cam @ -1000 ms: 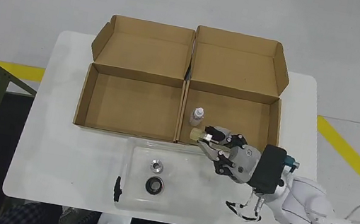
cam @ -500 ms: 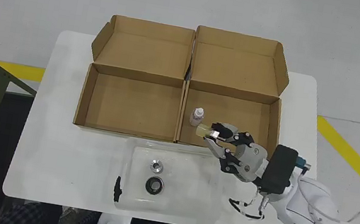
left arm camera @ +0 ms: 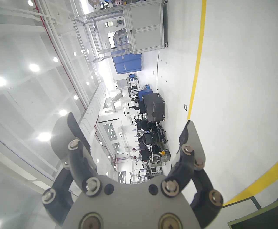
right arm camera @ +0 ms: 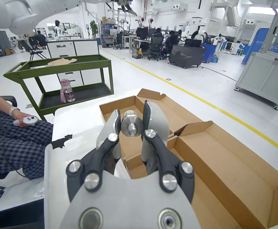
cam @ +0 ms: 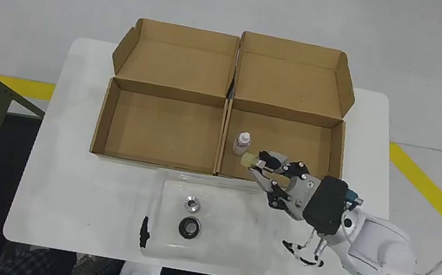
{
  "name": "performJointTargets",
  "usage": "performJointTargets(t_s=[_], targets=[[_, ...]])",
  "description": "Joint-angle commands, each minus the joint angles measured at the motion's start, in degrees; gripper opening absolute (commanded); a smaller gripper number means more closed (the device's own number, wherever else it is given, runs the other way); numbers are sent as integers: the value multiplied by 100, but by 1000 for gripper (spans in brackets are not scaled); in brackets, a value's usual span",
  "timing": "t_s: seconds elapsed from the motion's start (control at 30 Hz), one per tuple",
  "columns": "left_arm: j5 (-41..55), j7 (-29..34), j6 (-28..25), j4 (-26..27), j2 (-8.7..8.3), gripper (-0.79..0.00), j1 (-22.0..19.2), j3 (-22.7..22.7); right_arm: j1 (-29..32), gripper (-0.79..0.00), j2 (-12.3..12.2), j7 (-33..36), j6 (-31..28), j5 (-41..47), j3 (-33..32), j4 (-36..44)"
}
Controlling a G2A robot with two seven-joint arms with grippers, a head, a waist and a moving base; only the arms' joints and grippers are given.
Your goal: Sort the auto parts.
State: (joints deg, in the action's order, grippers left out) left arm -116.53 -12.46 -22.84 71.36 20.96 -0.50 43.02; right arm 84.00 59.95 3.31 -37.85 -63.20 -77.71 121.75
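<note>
Metal part, sides hidden, clamped in right gripper fingers; left gripper fingers apart.

Robotics lab in an industrial hall: yellow floor line, aluminium-frame enclosure, workstations with office chairs, white robot, green cart.
</note>
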Motion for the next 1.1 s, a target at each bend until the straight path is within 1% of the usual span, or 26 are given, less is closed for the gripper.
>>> performJointTargets(t_s=[0.0,0.2,0.57,0.83,1.07], targets=[[0,0,0,0,0,0,0,0,-8,-785,-3,130,57,-123,-3,1],[0,0,0,0,0,0,0,0,-63,-785,-22,456,10,-356,-36,-69],[0,0,0,0,0,0,0,0,-298,-785,-44,988,-36,-509,-44,-544],[0,0,0,0,0,0,0,0,-651,-785,-28,1325,16,-582,154,-1033],[0,0,0,0,0,0,0,0,-1120,-785,2,1672,96,-657,365,-1502]])
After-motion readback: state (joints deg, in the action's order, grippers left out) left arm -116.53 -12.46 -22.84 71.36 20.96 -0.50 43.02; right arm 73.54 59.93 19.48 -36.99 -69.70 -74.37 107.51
